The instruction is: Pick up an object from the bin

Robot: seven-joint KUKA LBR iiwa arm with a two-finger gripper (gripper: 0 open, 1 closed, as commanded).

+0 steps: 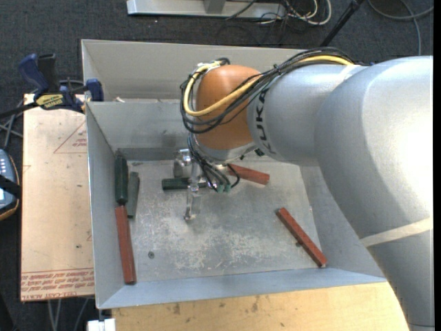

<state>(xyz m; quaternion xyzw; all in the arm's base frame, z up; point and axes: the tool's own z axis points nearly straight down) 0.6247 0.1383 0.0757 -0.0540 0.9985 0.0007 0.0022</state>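
1. The gripper (189, 214) hangs low over bare floor near the middle of the bin (102, 185). I honestly can't tell if it's clenched or released.
2. The closest thing is a short dark green piece (172, 183) at its 11 o'clock, just beside the wrist hardware.
3. There's a red stick (249, 175) at 2 o'clock, with its left end hidden under the wrist hardware and cables.
4. Along the 9 o'clock wall I've got a dark green pen (121, 179), and a long red-brown stick (125, 245) lies toward 7.
5. A slanted red-brown stick (301, 237) lies at 4 o'clock, well apart.
6. The arm (358, 136) blocks my view of the bin's 3 o'clock side.
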